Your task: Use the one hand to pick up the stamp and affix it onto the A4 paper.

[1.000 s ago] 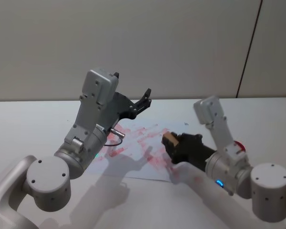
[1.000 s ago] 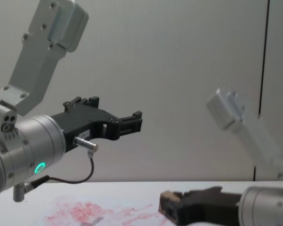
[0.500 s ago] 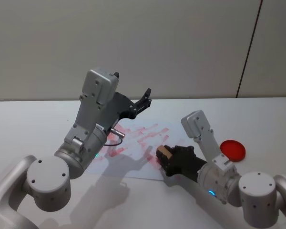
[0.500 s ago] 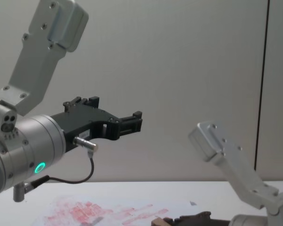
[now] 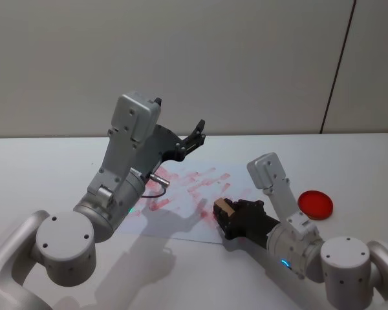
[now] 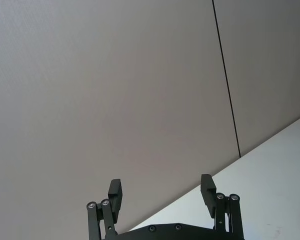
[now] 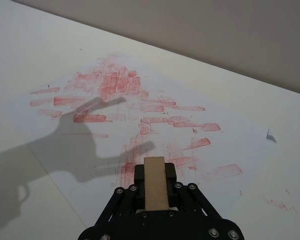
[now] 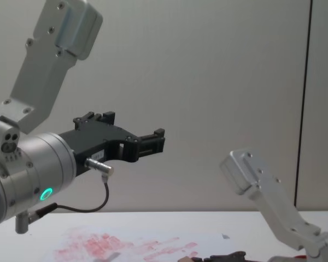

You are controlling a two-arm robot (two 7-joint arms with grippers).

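The stamp (image 7: pixel 155 184) is clamped between the two fingers of the right gripper (image 5: pixel 224 214). Its long axis runs along the fingers, and its far end pokes just past their tips, aimed low at the A4 paper (image 7: pixel 70 125). The sheet's red marks (image 7: pixel 115 82) lie straight ahead of the fingertips. Whether the stamp touches the sheet cannot be told. The ink pad (image 5: pixel 315 203) lies well off to the fingers' right on the table (image 5: pixel 39 161). The left gripper (image 6: pixel 160 187) hangs high above the paper, fingers spread wide, holding nothing.

Right gripper (image 5: pixel 224 216) with stamp (image 5: pixel 222 208) over A4 paper (image 5: pixel 181 223); left gripper (image 5: pixel 198 132) aloft
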